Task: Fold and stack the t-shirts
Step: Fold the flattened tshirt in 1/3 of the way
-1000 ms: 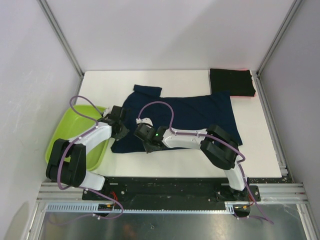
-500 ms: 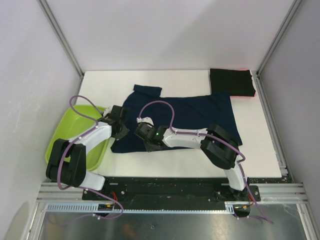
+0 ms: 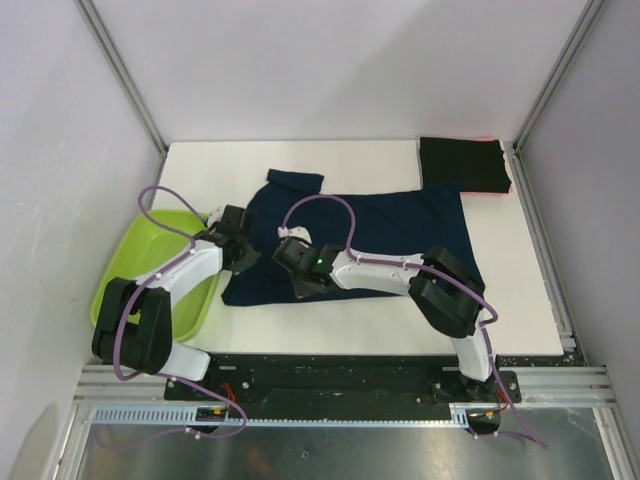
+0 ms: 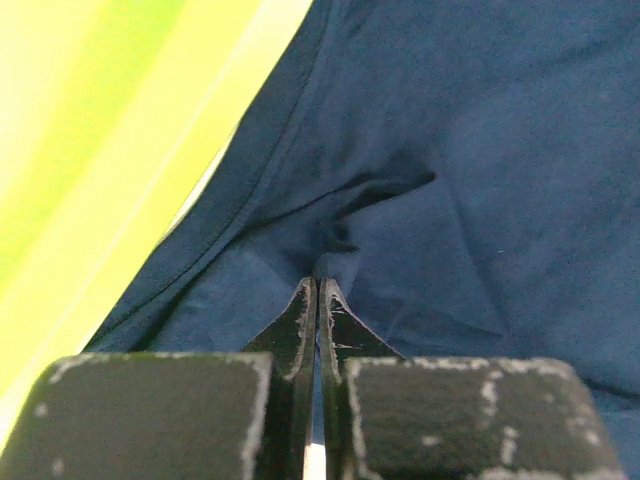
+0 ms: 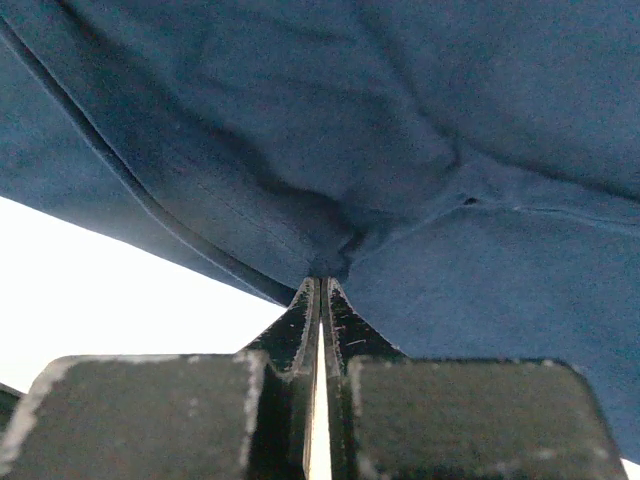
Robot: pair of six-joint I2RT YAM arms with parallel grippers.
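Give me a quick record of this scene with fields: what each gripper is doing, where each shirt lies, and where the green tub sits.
left gripper: shut, pinching a fold of the navy shirt near its left edge, close to the green tub
right gripper: shut, pinching the navy shirt close to its near edge
navy shirt: spread out on the table, not yet folded
black shirt: folded, at the far right corner, a pink edge showing beneath it
green tub: at the table's left side

My top camera is looking down from behind my bases; both wrist cameras are viewing the navy t-shirt close-up.
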